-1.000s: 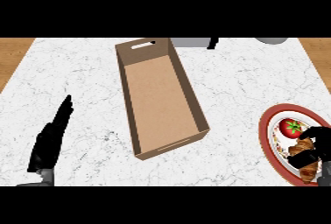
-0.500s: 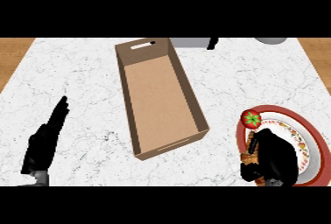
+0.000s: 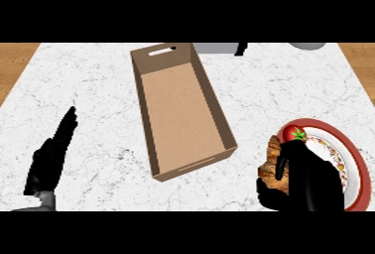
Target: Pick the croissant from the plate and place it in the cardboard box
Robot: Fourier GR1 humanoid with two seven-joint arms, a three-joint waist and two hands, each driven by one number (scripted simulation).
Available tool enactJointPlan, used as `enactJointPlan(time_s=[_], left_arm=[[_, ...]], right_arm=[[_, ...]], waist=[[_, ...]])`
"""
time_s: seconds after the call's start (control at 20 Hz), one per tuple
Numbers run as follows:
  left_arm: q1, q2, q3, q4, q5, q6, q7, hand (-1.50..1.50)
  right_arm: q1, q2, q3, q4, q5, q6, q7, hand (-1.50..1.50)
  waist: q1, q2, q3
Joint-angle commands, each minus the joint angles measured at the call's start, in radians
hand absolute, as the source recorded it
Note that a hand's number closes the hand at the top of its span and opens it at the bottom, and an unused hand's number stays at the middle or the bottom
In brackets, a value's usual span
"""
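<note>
From the head view, our right hand (image 3: 307,183) curls round the croissant (image 3: 273,166), which sits at the left rim of the plate (image 3: 353,163), long axis running toward us; the cardboard box (image 3: 179,109) lies to the left, nothing between; a tomato (image 3: 296,134) sits beside it; our left hand (image 3: 51,156) rests flat, fingers straight, at the left.

one croissant (image 3: 274,166), one plate (image 3: 350,158), one cardboard box (image 3: 183,109), one tomato (image 3: 297,134)

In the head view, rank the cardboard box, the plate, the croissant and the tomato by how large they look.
1. Cardboard box, by far the largest.
2. Plate, though the right hand covers part of it.
3. Croissant, mostly hidden by that hand's fingers, so its rank over the tomato is unsure.
4. Tomato, smallest as seen.
</note>
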Motion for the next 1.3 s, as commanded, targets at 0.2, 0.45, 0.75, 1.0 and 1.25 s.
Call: enactJointPlan(time_s=[0.2,0.45,0.75,1.0,1.25], left_arm=[[0.036,-0.033,-0.021,0.042,-0.011,0.005,-0.078,0.0],[-0.008,-0.032,-0.032,-0.013,-0.03,0.007,0.014,0.0],[-0.045,-0.037,-0.01,0.038,-0.026,0.006,-0.016,0.0],[-0.029,-0.02,0.009,0.049,-0.013,-0.02,-0.03,0.0],[-0.052,-0.04,-0.005,0.048,-0.039,0.006,-0.018,0.0]], right_arm=[[-0.088,0.071,0.038,-0.183,-0.079,-0.102,-0.118,1.5],[-0.37,0.21,0.016,-0.124,-0.089,0.069,-0.033,1.5],[-0.695,0.24,-0.094,0.138,-0.178,0.058,0.061,1.5],[-0.84,0.241,-0.061,0.411,-0.226,-0.084,0.099,1.5],[-0.884,0.242,-0.158,0.698,-0.298,-0.207,-0.079,1.5]], waist=[[0.003,0.002,0.0],[0.009,0.002,0.0],[0.013,0.004,-0.001],[0.021,0.005,-0.001],[0.024,0.009,0.0]])
